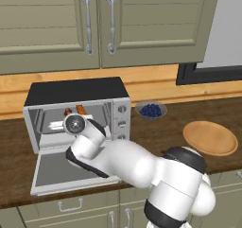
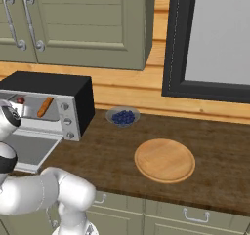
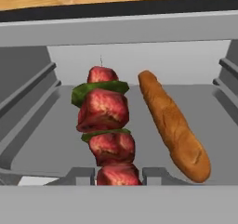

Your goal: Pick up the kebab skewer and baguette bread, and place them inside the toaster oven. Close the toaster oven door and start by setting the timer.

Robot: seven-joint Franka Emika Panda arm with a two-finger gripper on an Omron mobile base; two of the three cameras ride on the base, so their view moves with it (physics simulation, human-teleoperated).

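Reaching into the toaster oven, the gripper has its two dark fingertips closed against the near end of the kebab skewer, one on each side of the lowest meat chunk. The skewer runs straight ahead from the hand into the oven cavity, red meat pieces alternating with green slices, its thin tip pointing at the back wall. Whether it rests on the oven floor or hangs just above it cannot be told. Just to the right of the skewer, apart from it, the baguette bread lies on the oven floor, angled so its far end leans toward the skewer. Below the hand, the toaster oven door is dropped flat open over the counter. Well off to the hand's right sit a bowl of blueberries and a round wooden board.
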